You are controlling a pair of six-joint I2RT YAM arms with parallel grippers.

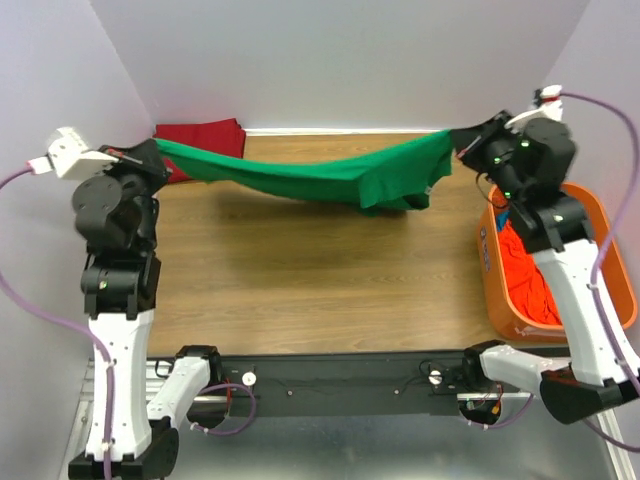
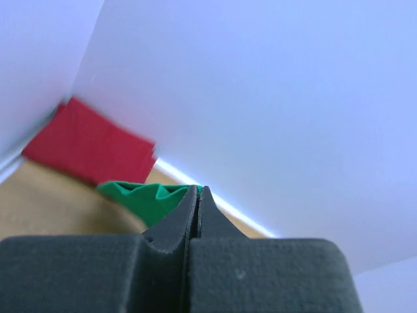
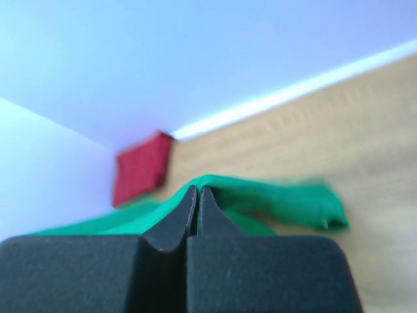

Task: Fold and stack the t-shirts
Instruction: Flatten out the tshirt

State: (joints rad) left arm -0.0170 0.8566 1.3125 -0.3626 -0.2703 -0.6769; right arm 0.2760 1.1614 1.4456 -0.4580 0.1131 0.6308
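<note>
Top view is showing the green t-shirt [image 1: 330, 178] hanging stretched between both arms above the far half of the wooden table [image 1: 300, 290], sagging in the middle, with a folded-over clump bunching near its right end. The left gripper [image 1: 150, 155] is pinching the shirt's left end and the right gripper [image 1: 462, 140] its right end. Only this view is giving the full span.

Left wrist cam: left gripper [image 2: 198, 190] fingers are pressing together on cloth, with a ruffled edge of green t-shirt [image 2: 150, 195] poking out to the left of the tips. The dark red t-shirt [image 2: 88, 147] is lying folded in the corner behind it, against the white wall [image 2: 273, 98].

Right wrist cam: right gripper [image 3: 197, 190] is clamping on a green fold, and the green t-shirt [image 3: 280, 199] is trailing off both sides. The dark red t-shirt [image 3: 140, 166] is sitting blurred at the far corner.

From above, the dark red t-shirt [image 1: 200, 133] is sitting at the far left, its near edge running under the green one. The orange plastic basket [image 1: 605, 225] is sitting at the right edge of the table, with the orange-red t-shirt [image 1: 522, 265] crumpled inside; neither wrist cam is catching either of them. The right arm is crossing over the basket and hiding part of it. In both wrist views the black finger bodies are filling the lower frame.
</note>
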